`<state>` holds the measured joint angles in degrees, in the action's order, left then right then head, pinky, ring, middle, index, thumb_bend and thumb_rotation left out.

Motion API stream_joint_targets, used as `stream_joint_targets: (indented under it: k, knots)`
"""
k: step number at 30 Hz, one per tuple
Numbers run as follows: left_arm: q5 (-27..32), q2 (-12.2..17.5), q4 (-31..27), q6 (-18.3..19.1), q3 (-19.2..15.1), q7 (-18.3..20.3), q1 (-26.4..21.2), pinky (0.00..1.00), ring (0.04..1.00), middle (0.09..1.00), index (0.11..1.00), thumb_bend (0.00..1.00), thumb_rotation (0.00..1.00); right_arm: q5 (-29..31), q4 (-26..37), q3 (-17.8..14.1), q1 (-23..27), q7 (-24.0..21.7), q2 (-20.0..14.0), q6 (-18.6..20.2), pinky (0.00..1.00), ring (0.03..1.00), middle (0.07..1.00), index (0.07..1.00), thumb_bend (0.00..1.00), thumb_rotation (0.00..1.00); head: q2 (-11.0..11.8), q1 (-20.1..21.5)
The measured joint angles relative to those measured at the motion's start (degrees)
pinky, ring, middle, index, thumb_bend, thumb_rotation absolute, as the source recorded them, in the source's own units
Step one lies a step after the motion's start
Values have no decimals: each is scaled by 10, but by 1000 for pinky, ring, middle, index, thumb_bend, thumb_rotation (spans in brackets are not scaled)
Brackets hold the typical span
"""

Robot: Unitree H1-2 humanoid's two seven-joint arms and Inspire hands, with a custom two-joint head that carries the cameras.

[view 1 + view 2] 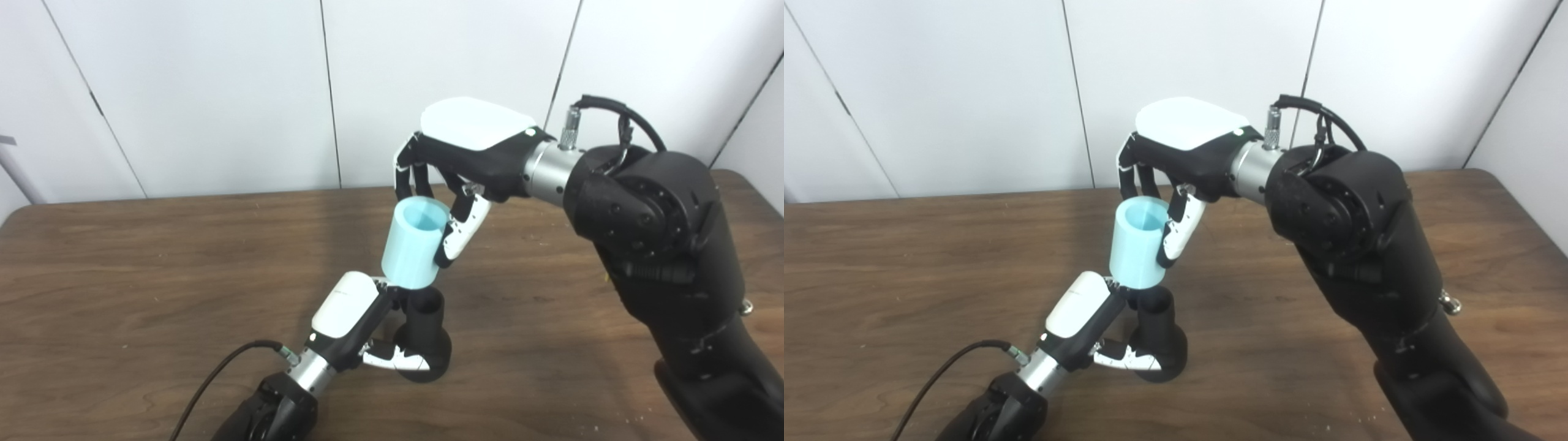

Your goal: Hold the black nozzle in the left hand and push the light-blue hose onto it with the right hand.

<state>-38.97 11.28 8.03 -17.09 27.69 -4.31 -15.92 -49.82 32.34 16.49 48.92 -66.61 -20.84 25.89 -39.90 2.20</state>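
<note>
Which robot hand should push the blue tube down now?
The right hand. It already grips the light-blue plastic hose just above the upright black nozzle, roughly in line with it. The left hand is busy holding that nozzle near the wooden table.

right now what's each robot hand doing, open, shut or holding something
Left robot hand: shut on the black nozzle, which stands on the table.
Right robot hand: shut on the light-blue hose, held tilted just above the nozzle.

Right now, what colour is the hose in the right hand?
Light blue hose, clearest in the left eye view.
</note>
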Motion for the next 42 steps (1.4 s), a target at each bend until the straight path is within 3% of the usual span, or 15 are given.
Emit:
stream_joint_targets:
  k: [13,26,32,42]
  knots:
    - [0,0,-1,1,1,0,0,421,481,460,421,621,387,-7,-10,20,0,0,1,0,42,135,469,480,529,0,0,1]
    - [-2,0,-2,2,2,-1,1,424,472,444,437,622,384,-1,-10,53,0,0,-22,0,41,138,470,479,529,0,-4,1]
    - [-58,7,9,-26,37,-46,-14,361,391,373,359,619,359,7,-10,56,0,0,-24,0,41,139,470,479,529,0,-3,2]
    - [-67,13,22,-41,46,-66,-25,362,401,384,376,614,357,18,-10,62,3,0,-39,0,45,141,470,479,529,0,-4,3]
